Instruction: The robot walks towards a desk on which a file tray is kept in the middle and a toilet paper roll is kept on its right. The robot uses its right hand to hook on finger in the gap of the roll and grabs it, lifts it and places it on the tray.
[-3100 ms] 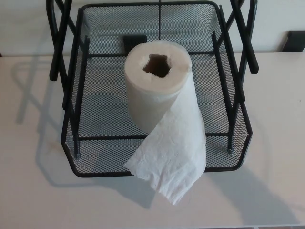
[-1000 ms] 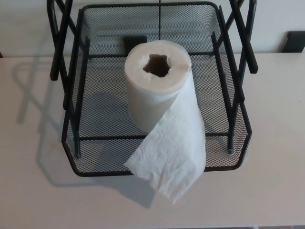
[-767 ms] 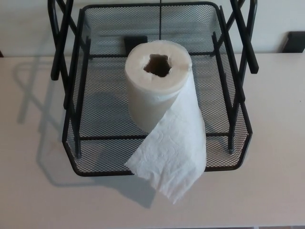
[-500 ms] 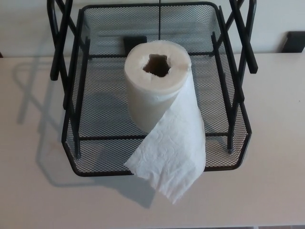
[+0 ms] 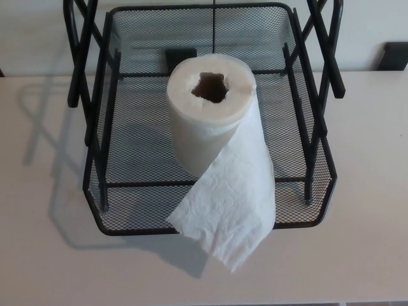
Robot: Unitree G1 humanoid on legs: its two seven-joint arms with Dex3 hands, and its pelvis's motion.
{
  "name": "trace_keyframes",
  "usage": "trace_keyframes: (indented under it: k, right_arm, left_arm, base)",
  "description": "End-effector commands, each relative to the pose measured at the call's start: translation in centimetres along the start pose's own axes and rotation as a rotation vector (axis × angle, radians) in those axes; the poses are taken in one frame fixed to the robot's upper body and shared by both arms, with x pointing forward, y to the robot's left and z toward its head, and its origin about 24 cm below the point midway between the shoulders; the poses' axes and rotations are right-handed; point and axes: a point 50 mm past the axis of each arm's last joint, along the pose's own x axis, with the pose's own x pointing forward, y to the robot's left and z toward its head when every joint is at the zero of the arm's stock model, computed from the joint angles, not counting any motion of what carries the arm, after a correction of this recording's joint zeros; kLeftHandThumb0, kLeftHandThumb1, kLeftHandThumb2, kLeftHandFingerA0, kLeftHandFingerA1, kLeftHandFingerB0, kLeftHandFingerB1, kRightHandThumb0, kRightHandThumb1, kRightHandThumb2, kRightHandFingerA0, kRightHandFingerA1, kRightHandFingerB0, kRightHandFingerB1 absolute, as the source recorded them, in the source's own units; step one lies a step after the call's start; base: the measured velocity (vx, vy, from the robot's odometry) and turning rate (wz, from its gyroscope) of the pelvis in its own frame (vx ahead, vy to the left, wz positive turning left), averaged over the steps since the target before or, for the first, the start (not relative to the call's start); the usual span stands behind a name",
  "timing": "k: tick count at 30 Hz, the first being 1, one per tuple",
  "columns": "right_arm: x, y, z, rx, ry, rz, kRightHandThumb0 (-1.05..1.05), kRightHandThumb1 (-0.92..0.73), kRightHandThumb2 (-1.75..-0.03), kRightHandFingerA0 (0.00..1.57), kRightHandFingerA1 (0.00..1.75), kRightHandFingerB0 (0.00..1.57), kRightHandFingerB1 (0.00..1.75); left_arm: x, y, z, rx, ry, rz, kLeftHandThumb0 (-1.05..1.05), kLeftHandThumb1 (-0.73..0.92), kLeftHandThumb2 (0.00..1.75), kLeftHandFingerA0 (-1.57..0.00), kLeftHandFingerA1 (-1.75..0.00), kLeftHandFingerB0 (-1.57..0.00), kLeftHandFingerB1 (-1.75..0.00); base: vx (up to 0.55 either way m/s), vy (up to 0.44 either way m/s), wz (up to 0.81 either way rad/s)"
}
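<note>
Toilet paper roll upright in file tray; loose sheet overhangs front rim; neither robot hand visible.

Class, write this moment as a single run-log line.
toilet paper roll: upright in file tray | loose sheet: draped over front rim onto desk | hands: not in view | placement: looks done
</note>
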Motion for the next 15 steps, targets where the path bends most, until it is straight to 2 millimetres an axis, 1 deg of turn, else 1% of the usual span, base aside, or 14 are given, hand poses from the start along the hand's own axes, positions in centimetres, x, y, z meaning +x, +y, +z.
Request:
trace_keyframes:
  k: [1, 15]
  right_arm:
    - [-0.35, -1.34, 0.76, 0.206, -0.132, -0.293, -0.56, -0.71, -0.61, 0.69, 1.59, 0.27, 0.37]
    - [-0.29, -1.22, 0.72, 0.205, -0.145, -0.306, -0.56, -0.71, -0.61, 0.69, 1.59, 0.27, 0.37]
  left_arm:
    - [-0.26, 1.26, 0.21, 0.009, -0.021, 0.04, -0.79, 0.6, 1.27, -0.46, -0.91, -0.34, -0.82]
    - [-0.26, 1.24, 0.1, 0.009, -0.018, 0.039, -0.79, 0.6, 1.27, -0.46, -0.91, -0.34, -0.82]
  base:
    - [0.0, 0.0, 0.0]
    - [0.0, 0.0, 0.0]
